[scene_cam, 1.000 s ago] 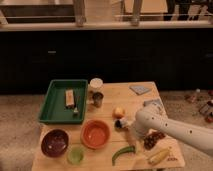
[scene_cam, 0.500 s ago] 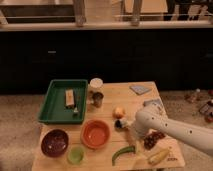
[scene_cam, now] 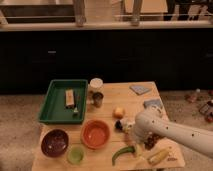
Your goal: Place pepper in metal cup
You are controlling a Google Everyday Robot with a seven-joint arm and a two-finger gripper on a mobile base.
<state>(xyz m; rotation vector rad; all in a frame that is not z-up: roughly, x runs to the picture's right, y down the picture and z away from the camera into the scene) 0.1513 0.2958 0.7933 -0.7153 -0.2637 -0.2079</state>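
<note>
At twelve o'clock of the pepper (scene_cam: pixel 123 153) our gripper (scene_cam: pixel 126 128) hangs released; nothing has moved, the metal cup (scene_cam: pixel 98 99) awaits us.

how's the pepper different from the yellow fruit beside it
Colour: the pepper is green, the yellow fruit pale yellow. Shape: the pepper is slim and curved, the yellow fruit thicker and straighter. Place: the pepper lies nearer the orange bowl, the yellow fruit further right. Both lie flat near the front edge of the table, unheld; the gripper hangs just behind the pepper.
</note>
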